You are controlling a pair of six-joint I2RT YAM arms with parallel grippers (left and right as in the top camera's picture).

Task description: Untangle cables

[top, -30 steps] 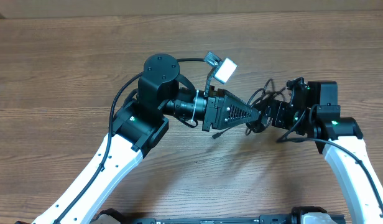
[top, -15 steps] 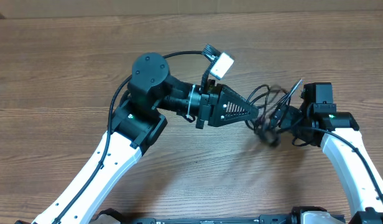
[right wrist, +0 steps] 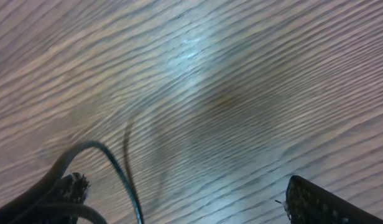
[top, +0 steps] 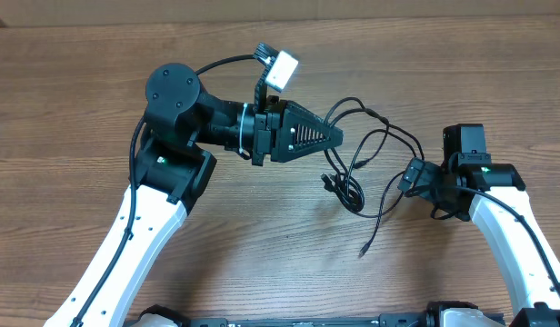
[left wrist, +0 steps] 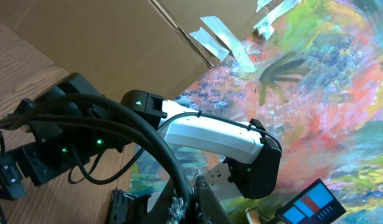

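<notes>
Your left gripper point(top: 340, 136): clamped on the cables' point(top: 344, 189) upper strands.
Your right gripper point(top: 410, 174): fingers wide apart, one strand beside a finger.
Cables: loose loops between your grippers, one end on the table point(top: 80, 91).

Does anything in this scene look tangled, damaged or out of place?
Nothing looks damaged. The cables hang from the left gripper, with a small snarl in the middle and one loose end trailing over the table.
</notes>
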